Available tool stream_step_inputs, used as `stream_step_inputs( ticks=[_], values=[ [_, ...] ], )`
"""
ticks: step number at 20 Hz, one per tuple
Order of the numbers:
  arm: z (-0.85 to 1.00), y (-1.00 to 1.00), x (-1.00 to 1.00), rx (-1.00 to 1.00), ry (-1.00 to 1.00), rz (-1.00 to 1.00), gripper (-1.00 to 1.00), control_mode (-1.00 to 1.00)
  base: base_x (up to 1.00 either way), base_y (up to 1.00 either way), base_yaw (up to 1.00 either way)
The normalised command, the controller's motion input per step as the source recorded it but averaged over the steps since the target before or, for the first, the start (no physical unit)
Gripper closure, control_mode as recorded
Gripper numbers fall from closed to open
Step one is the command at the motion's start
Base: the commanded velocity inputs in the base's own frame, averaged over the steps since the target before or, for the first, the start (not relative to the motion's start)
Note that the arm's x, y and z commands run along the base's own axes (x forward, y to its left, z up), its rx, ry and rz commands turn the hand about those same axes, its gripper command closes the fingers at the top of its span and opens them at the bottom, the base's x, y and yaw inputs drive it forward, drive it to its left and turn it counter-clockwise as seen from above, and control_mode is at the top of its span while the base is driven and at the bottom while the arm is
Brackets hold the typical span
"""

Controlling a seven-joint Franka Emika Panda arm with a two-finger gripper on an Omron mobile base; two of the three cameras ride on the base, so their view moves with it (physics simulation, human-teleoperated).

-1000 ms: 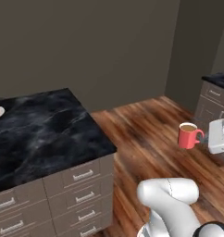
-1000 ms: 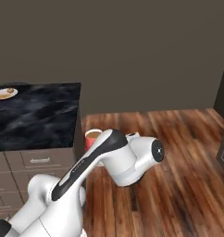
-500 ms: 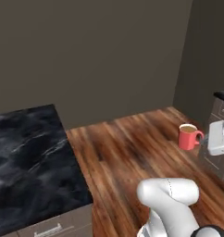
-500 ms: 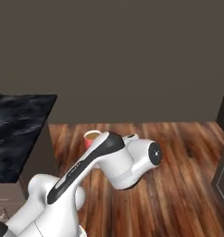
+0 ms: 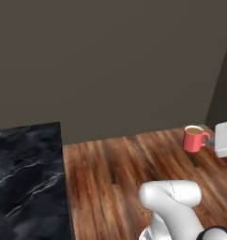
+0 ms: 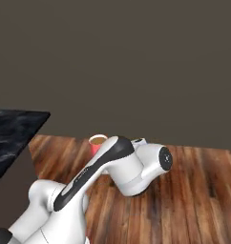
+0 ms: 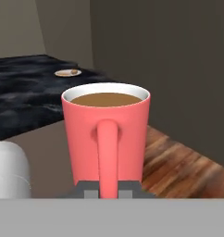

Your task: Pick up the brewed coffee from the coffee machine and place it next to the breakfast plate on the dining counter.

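Mug (image 7: 106,134) off machine, carried upright over wood floor, coffee level. Fingers (image 7: 109,189) clamped on handle, holding mug. Pickup done. Table (image 5: 26,178) off to side, plate (image 7: 67,72) far across it. Left: reach table, set mug beside plate.
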Motion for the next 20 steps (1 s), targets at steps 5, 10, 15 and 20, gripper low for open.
stream_step_inputs(
  ticks=[5,10,15,20],
  values=[
    [0.0,0.0,0.0,0.0,0.0,0.0,1.0,1.0,1.0,-0.03,0.42],
    [0.0,0.0,0.0,0.0,0.0,0.0,1.0,1.0,1.0,-0.28,0.56],
    [0.0,0.0,0.0,0.0,0.0,0.0,1.0,1.0,1.0,-0.57,0.63],
    [0.0,0.0,0.0,0.0,0.0,0.0,1.0,1.0,0.92,-0.66,0.63]
  ],
)
